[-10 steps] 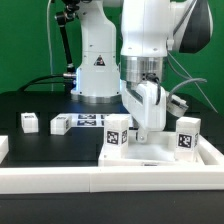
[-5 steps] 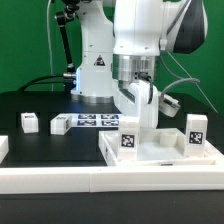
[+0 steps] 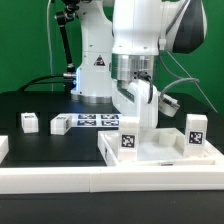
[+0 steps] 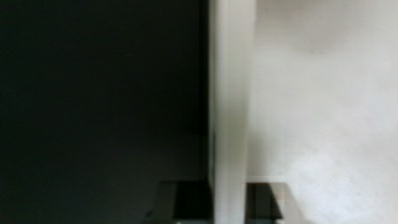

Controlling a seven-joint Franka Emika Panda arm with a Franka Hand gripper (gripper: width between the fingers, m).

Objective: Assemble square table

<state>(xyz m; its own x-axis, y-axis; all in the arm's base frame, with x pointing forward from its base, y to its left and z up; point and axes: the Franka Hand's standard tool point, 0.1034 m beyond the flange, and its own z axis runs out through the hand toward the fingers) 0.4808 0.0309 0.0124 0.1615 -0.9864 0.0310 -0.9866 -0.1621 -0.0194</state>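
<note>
The white square slab (image 3: pixel 165 152) lies at the exterior view's right, against the front bar. Two tagged white legs stand upright on it, one near its left corner (image 3: pixel 128 140) and one at its right (image 3: pixel 195 131). My gripper (image 3: pixel 143 126) reaches down between them onto the slab. In the wrist view my gripper (image 4: pixel 228 203) has its dark fingers (image 4: pixel 185 202) on either side of a thin white edge of the slab (image 4: pixel 228 100), shut on it. Two more legs (image 3: pixel 30 121) (image 3: pixel 60 124) lie loose on the black table at the left.
The marker board (image 3: pixel 90 120) lies flat behind the loose legs. A long white border bar (image 3: pixel 100 180) runs along the front. The robot's base (image 3: pixel 98 70) stands behind, with cables at the right.
Since one second ago my gripper has shifted toward the exterior view's left, and the slab with its two upright legs toward the right. Nothing has moved in the last half second.
</note>
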